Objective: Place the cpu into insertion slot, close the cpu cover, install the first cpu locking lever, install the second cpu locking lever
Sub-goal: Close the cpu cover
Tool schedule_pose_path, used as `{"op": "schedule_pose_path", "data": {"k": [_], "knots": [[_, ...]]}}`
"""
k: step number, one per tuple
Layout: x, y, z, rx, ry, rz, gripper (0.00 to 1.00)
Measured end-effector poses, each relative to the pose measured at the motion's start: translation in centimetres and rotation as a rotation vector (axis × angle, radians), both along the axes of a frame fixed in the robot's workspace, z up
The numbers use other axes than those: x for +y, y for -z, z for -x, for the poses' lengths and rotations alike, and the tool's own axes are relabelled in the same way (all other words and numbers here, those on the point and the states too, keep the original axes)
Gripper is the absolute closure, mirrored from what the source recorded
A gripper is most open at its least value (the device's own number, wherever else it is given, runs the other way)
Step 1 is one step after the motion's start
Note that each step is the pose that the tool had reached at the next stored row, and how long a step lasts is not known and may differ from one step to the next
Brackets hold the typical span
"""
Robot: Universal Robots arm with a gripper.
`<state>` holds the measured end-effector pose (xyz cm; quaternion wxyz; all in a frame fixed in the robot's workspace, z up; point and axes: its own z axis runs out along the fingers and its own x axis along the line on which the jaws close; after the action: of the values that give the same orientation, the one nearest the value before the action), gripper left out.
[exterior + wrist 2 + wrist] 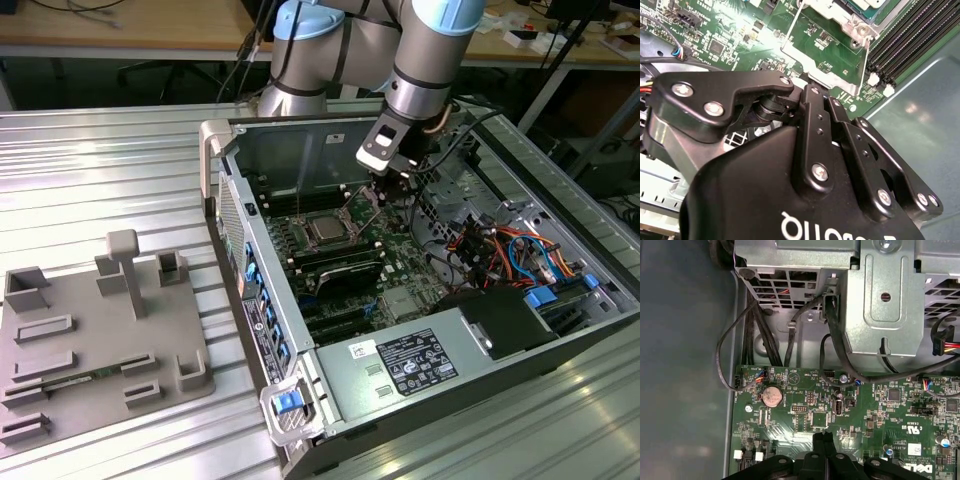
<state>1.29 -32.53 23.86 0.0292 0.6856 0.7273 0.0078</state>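
The cpu point(325, 229) lies flat with its silver top up in the insertion slot point(312, 243) on the green board inside the open computer case. The cpu cover point(343, 222), a silver frame, looks raised open off the chip; its corner point(858, 26) appears in the second wrist view. Thin wire levers point(301, 193) point(789, 31) stick up beside the socket. My gripper point(383, 196) hovers just to the exterior view's right of the socket, over the board. Its fingers point(820, 440) meet in the first wrist view, so it is shut, with nothing seen between them.
Long black memory slots point(340, 266) lie in front of the socket. Orange and blue cables point(510, 250) and a metal drive cage point(865, 290) crowd the case's right. A power supply point(405, 362) fills the near end. A grey fixture tray point(100, 340) lies on the ribbed table.
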Motion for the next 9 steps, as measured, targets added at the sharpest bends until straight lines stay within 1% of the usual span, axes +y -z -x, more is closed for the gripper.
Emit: {"op": "schedule_pose_path", "data": {"k": [6,9], "knots": [[0.00,0.00,0.32,0.0000,0.000,0.0000,0.89],[0.00,0.00,0.62,0.0000,0.000,-0.0001,0.89]]}}
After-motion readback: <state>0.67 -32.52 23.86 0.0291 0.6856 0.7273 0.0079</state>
